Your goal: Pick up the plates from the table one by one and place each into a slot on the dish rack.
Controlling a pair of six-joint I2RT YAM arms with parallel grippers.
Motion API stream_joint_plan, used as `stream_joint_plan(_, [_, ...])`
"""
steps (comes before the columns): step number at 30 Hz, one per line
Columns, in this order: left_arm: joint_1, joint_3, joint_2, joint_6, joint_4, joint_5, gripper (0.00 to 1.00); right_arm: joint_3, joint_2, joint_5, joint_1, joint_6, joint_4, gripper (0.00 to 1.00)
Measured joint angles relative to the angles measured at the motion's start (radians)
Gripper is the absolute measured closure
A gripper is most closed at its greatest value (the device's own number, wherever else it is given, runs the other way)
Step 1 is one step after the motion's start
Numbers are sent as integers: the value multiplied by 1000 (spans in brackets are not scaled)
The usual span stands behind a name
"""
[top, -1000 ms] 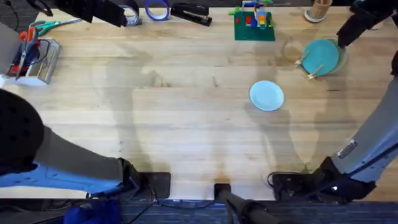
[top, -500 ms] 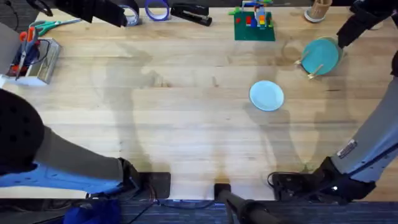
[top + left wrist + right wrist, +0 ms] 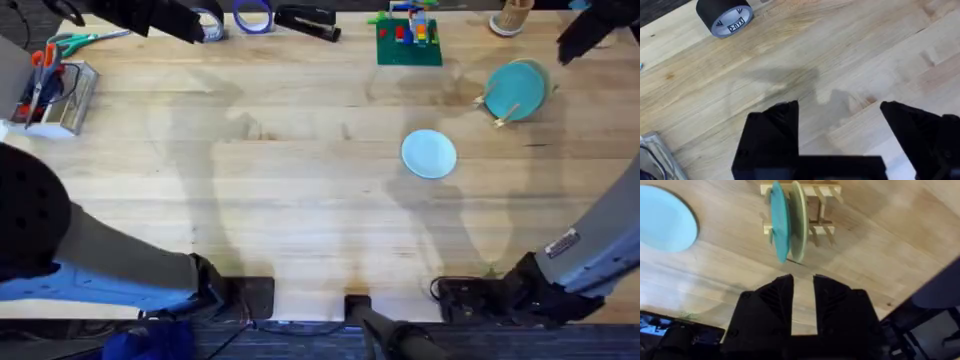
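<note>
A light blue plate lies flat on the table, right of centre; it is also in the right wrist view. At the far right stands the dish rack. Upright in its slots are a teal plate and, beside it, a pale cream-yellow plate. My right gripper hovers past the rack's right side, clear of it, open by a narrow gap and empty. Far left at the back, my left gripper is wide open over bare wood.
Along the back edge are a green baseplate with bricks, a black stapler, blue tape rolls, scissors and a cup of sticks. A metal holder sits at the left. A black tape roll lies near my left gripper.
My right gripper has drawn back from the rack, up and to the right, leaving the plates standing in it. The left arm and the light blue plate have not moved.
</note>
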Motion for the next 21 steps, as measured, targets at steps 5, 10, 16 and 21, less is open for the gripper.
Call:
stream_joint_plan(5, [0, 0, 0, 0, 0, 0, 7, 0, -103, 0, 0, 4, 0, 459])
stream_joint_plan(10, [0, 0, 0, 0, 0, 0, 7, 0, -220, 1, 0, 3, 0, 6])
stream_joint_plan(16, [0, 0, 0, 0, 0, 0, 7, 0, -296, 1, 9, 3, 0, 6])
stream_joint_plan(21, [0, 0, 0, 0, 0, 0, 7, 0, -327, 0, 16, 3, 1, 8])
